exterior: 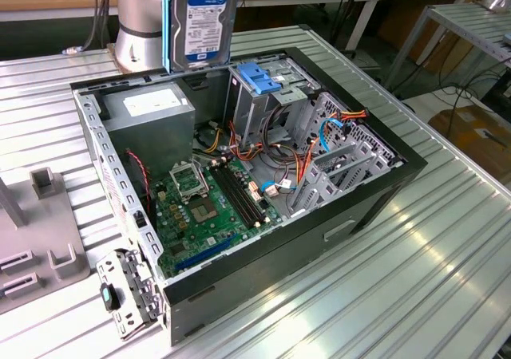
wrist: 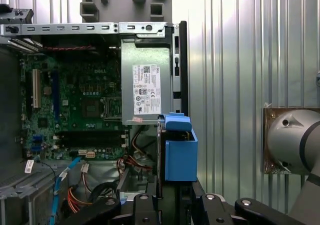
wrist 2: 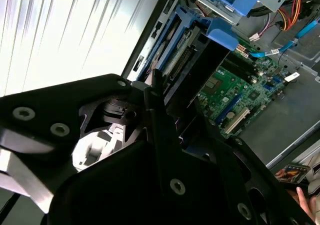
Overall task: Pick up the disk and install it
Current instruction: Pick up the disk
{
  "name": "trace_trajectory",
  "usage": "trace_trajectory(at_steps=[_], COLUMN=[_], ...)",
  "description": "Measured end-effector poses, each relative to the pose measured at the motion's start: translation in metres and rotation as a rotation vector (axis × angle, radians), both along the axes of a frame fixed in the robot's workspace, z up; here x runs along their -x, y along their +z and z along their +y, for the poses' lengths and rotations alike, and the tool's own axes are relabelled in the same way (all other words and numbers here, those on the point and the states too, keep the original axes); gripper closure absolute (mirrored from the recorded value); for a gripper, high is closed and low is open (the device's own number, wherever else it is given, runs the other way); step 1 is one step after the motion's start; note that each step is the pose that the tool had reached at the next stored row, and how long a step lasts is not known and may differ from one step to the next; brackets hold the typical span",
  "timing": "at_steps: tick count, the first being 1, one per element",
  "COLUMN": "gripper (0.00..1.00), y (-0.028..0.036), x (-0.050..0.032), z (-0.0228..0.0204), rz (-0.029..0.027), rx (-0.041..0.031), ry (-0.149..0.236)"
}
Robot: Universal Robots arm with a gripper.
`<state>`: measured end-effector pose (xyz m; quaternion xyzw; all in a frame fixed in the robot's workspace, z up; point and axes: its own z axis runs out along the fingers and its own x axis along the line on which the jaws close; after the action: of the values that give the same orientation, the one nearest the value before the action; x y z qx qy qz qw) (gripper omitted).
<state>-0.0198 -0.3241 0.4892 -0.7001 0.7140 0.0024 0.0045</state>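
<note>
The disk (exterior: 204,20), silver with a white label under a blue band and a blue frame along its edges, hangs upright above the far edge of the open computer case (exterior: 375,191). In the first wrist view the disk (wrist: 180,152) shows edge-on, with my gripper (wrist: 175,200) shut on it from both sides. In the second wrist view the disk (wrist 2: 187,47) runs out from my gripper (wrist 2: 167,102) over the case's rim. The drive cage with its blue latch (exterior: 259,76) stands just to the exterior view's right of the disk and below it.
Inside the case lie a grey power supply box (exterior: 152,116), a green motherboard (exterior: 204,207) and loose cables (exterior: 279,183). The arm's base (exterior: 140,24) stands behind the case. A grey fixture (exterior: 40,231) sits at the exterior view's left. A hand (wrist 2: 306,200) shows beside the case.
</note>
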Motion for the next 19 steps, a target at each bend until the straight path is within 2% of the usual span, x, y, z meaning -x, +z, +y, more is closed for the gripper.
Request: trace_trajectory(at_steps=[11,14,16,18,19], gripper=[0.65,0.65,0.65,0.65,0.65], y=[0.0,0.0,0.0,0.0,0.0], x=[-0.0298,-0.0407,-0.0525,-0.059,-0.0652], z=[0.0001,0.0,0.0,0.0,0.0], rz=[0.0001,0.0,0.0,0.0001,0.0001], rx=[0.0001,0.0,0.0001,0.0,0.0001], ry=[0.0,0.0,0.0,0.0,0.0])
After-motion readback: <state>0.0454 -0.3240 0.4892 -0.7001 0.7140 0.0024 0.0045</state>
